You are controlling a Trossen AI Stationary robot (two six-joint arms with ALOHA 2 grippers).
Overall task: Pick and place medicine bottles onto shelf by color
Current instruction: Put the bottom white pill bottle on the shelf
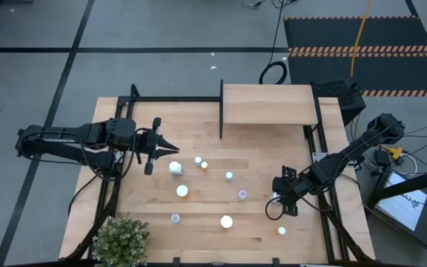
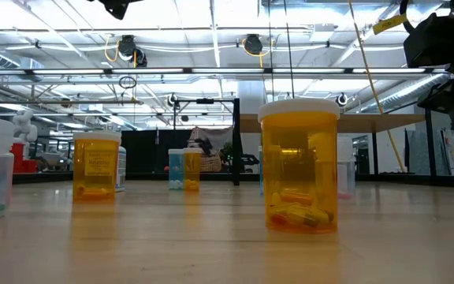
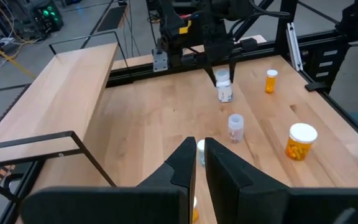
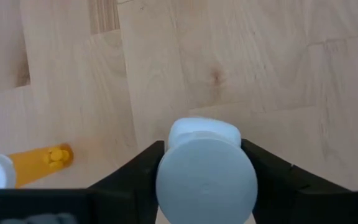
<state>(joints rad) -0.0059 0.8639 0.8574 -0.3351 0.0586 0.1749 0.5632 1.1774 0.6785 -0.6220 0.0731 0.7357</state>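
High view: shelf (image 1: 269,104) stands at the table's (image 1: 199,230) far edge, bottles scattered across the middle. Right gripper (image 4: 205,180) grasps a white-capped bottle (image 4: 205,177) near the right edge; left gripper (image 3: 199,158) hovers clenched, empty.

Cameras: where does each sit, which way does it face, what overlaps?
High: overhead, straight down; both arms, shelf.
Low: tabletop height, level across; large orange bottle up front.
Left wrist: looks past shut left gripper across the table to the right gripper.
Right wrist: straight down on a white-capped bottle between its fingers.
Shared: both wrist views show that bottle.
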